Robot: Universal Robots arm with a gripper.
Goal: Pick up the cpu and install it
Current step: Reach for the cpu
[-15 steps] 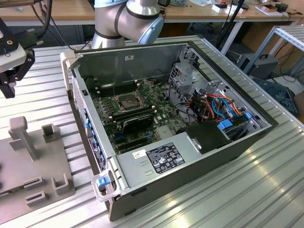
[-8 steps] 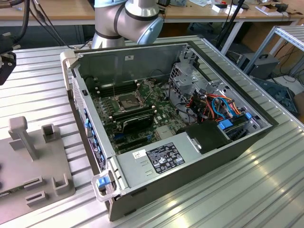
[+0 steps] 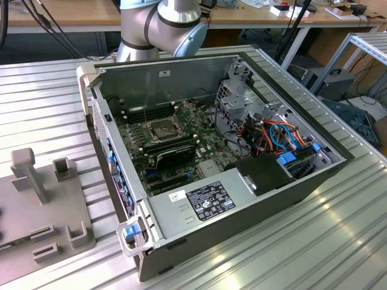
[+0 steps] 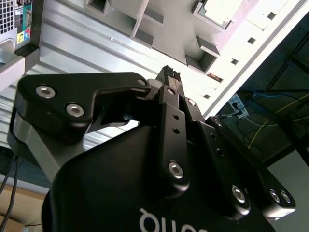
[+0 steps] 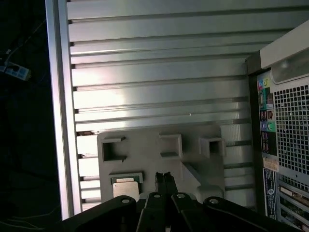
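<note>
Here my pincer hung closed and empty over the grey holder, on the exterior view's left of the computer case. The chip lay flat in its pocket, well below my tips. A good pick needed jaws opened, centred and square to its edges.

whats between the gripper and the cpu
In the first wrist view, just bare grey holder plate lies between the gripper and the cpu.
</note>
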